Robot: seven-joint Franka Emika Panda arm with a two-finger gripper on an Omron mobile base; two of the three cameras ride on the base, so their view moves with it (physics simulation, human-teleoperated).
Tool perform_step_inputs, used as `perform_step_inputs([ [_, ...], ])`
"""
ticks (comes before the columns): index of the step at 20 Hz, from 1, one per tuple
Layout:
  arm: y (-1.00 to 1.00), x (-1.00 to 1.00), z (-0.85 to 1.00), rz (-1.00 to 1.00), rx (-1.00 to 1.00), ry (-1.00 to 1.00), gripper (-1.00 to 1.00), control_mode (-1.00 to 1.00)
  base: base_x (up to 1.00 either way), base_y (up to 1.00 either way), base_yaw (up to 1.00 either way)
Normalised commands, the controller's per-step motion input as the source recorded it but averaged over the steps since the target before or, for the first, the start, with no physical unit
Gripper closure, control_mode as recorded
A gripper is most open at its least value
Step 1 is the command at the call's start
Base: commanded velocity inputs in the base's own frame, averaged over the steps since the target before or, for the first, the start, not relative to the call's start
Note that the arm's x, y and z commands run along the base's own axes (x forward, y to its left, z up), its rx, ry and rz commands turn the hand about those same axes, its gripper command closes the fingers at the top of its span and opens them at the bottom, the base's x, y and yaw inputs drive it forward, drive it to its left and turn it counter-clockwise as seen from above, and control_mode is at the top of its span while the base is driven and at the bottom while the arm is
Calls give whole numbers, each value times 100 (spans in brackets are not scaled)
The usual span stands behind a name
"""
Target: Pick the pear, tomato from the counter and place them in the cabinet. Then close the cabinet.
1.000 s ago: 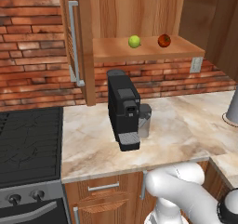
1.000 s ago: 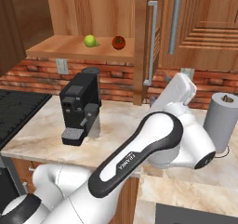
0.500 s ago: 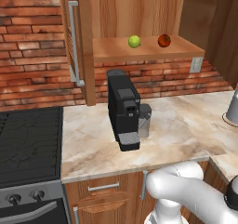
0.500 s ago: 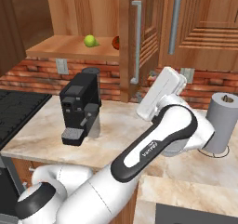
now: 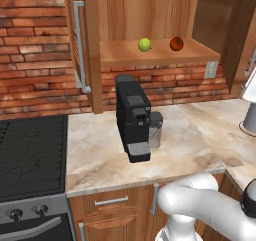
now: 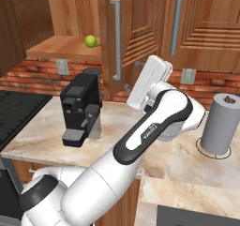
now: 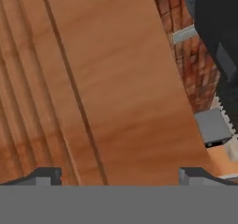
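- Two dark fingertips [image 7: 46, 175] are sitting wide apart at the bottom of the hand view, so the hand [image 7: 118, 176] is released and grasping nothing.
- Just ahead of them, the panelled face of a wooden cabinet door [image 7: 93, 79] is facing the hand at close range, tilted in that view.
- Seen from the right base view, the hand [image 6: 133, 82] is hanging above the table [image 6: 178, 150] beside the door's long silver bar handle [image 6: 115, 40]; I cannot tell whether it is touching the door.
- A black coffee machine [image 5: 132, 116] is standing on the beige marbled table [image 5: 200, 135], to the left of the hand and lower.
- A grey cylinder [image 6: 220, 124] is standing upright on the table at the right.
- Farther back and higher, the pear [image 5: 144, 44] and the tomato [image 5: 176, 43] are lying on the cabinet [image 5: 160, 52] shelf, near each other but apart, pear on the left.
- Both fruits are resting well away from the hand, beyond the door it is facing.
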Motion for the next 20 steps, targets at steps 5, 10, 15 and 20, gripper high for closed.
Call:
perform_step_inputs([
  [5, 88, 60, 2, -5, 0, 0, -100, -100, 0, 0, 0],
  [10, 68, 62, 16, -7, 0, 0, -100, -100, 0, 0, 0],
  [15, 46, 66, 20, -16, 0, 0, -100, -100, 0, 0, 0],
  [20, 41, 89, 12, -18, 0, 1, -100, -100, 0, 0, 0],
])
